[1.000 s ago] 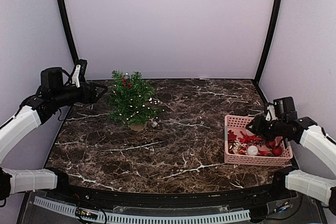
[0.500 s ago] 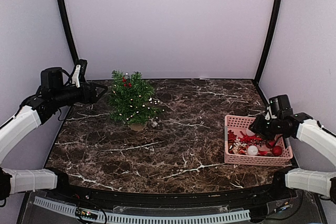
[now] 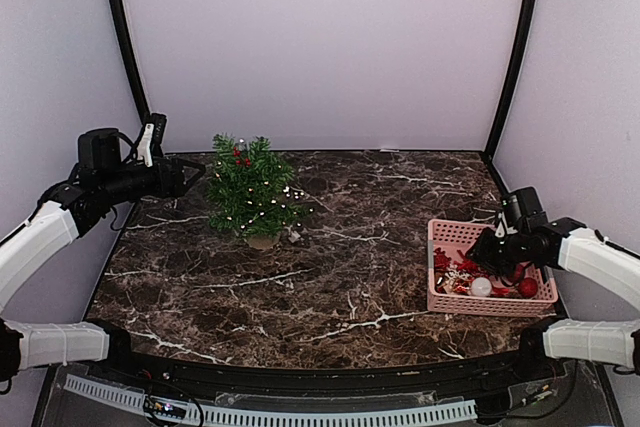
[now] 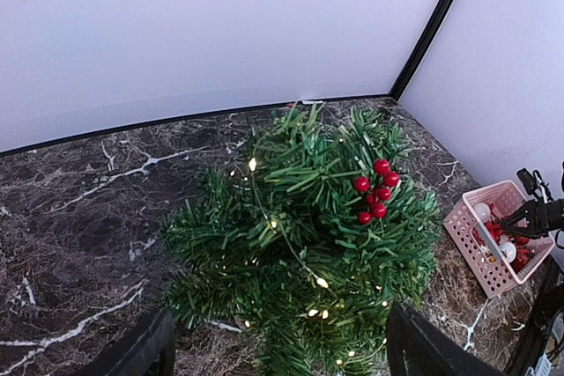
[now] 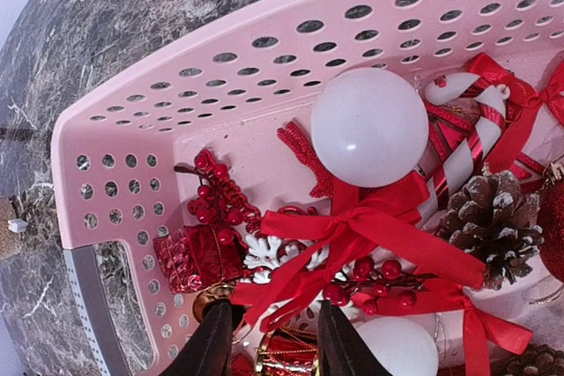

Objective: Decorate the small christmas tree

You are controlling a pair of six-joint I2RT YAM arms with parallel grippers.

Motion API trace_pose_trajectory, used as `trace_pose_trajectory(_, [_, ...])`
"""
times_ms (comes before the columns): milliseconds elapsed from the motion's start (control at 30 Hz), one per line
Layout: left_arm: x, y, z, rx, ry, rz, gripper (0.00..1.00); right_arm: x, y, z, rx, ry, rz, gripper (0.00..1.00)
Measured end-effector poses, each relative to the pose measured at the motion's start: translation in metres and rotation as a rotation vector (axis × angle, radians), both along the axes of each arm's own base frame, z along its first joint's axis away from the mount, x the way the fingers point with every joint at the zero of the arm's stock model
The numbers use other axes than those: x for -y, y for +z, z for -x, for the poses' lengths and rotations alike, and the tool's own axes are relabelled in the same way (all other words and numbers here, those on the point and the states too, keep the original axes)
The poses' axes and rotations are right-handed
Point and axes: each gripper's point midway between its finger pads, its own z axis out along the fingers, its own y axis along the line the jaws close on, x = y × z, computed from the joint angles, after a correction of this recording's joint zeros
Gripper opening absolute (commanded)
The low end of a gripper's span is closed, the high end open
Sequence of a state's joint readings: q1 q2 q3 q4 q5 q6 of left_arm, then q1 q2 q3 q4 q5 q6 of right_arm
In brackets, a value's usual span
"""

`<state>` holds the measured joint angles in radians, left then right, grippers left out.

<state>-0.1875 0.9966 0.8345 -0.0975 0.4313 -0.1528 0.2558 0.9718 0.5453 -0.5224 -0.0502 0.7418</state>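
The right pincer (image 5: pixel 273 341) had sunk lower into the pink basket (image 5: pixel 132 129) and its jaws had drawn closer; they straddled a red bow (image 5: pixel 370 235), though a grip could not be confirmed. A white ball (image 5: pixel 370 125) lay just beyond it. Farther back, the left pincer (image 3: pixel 190 175) hung with jaws wide apart, the small christmas tree (image 3: pixel 250 192) standing directly ahead of it on the surface (image 3: pixel 350 267).

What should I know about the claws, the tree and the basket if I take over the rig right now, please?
Left claw: open, empty, level with the tree, just to its left.
Right claw: down in the pink basket, fingers astride a red bow; grip not certain.
Done: tree carries lights and red berries.
Left: white balls, pine cones and candy cane wait in the basket.
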Motion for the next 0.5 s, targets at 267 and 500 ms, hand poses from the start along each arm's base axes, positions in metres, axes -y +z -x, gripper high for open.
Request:
trace_pose_trajectory(267, [0.000,0.000,0.000,0.000,0.000,0.000,0.84,-0.003,-0.012,0.000,-0.043,0.013,0.011,0.23])
trace_pose_trajectory(500, [0.000,0.000,0.000,0.000,0.000,0.000,0.84,-0.004,-0.012,0.000,-0.040,0.015,0.017,0.00])
